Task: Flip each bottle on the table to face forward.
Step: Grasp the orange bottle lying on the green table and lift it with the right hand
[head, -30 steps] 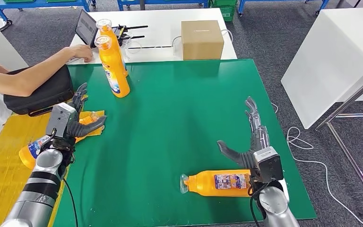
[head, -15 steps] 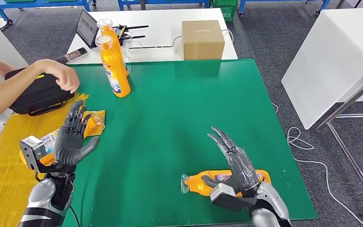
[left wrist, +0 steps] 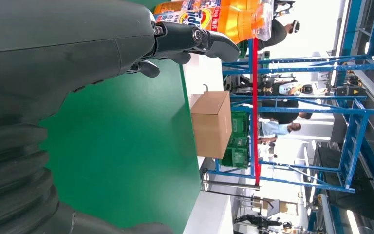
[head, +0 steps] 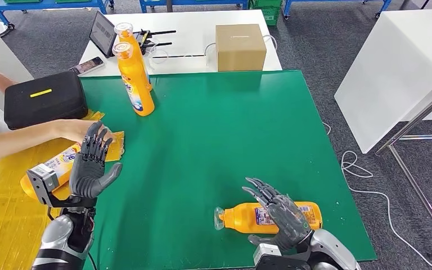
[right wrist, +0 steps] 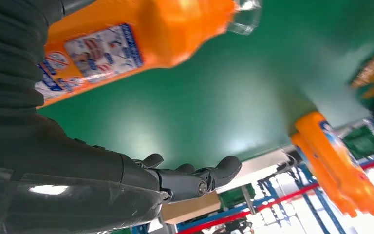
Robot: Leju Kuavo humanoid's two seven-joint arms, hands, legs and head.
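Now both robot hands hang open over lying bottles.
Right robot hand [head: 278, 216] spreads its fingers above a bottle [head: 270, 216] lying on the green tabletop [head: 214, 140]; left robot hand [head: 93, 166], empty, hovers by another bottle [head: 56, 169] a person's hand [head: 79, 129] touches; two bottles [head: 135, 76] stand upright beyond.

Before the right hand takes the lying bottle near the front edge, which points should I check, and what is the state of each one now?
1. Right hand empty, fingers apart: ok.
2. Right hand above the lying bottle: ok in the head view; contact cannot tell.
3. Bottle flat on the green mat, cap toward the robot's left: ok.
4. Left hand empty and raised: ok.
5. Workspace free of people: not ok, a person's arm reaches to the bottle on the yellow sheet beside the left hand.
6. Two upright bottles far from the right hand: ok.
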